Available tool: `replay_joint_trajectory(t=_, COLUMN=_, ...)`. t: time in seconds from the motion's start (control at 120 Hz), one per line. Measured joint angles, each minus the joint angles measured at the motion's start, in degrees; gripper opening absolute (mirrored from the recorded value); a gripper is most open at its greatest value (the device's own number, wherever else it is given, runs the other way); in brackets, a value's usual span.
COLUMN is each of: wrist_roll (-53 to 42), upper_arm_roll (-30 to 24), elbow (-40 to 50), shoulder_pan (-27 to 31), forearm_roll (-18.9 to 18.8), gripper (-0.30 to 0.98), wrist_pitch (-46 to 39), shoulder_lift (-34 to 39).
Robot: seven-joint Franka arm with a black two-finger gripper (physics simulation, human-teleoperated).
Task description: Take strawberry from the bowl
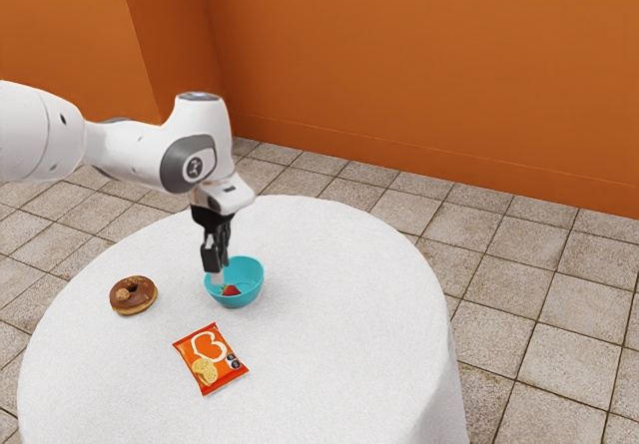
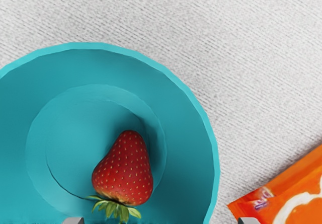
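The tool hangs open over the turquoise bowl, seemingly so that its spread fingers can straddle the strawberry, which lies inside the bowl, leafy end towards the donut.

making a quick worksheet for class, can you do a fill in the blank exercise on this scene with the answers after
The red, leafy strawberry lies ____ the round turquoise bowl. Its jagged leaves are ____. The textured tablecloth is ____. Of the brown glazed donut and the orange foil snack packet, the one nearer the exterior view's left is the ____.

Missing words: inside; green; white; donut.
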State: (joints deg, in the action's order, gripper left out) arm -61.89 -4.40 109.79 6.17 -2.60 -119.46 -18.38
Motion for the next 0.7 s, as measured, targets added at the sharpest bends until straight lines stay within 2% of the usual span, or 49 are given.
replay_joint_trajectory(t=0.3, wrist_roll=2.1, upper_arm_roll=0.2, elbow=-0.4, shoulder_pan=0.1, forearm_roll=0.2, gripper=0.26, wrist_pitch=-0.4, shoulder_lift=-2.3)
replay_joint_trajectory(t=0.608, wrist_roll=3.1, upper_arm_roll=0.4, elbow=-1.3, shoulder_pan=0.0, forearm_roll=-0.4, gripper=0.24, wrist_pitch=-1.3, shoulder_lift=-3.2)
replay_joint_trajectory(t=0.7, wrist_roll=3.2, upper_arm_roll=0.4, elbow=-1.4, shoulder_pan=-0.2, forearm_roll=-1.9, gripper=0.23, wrist_pitch=-2.4, shoulder_lift=-4.0)
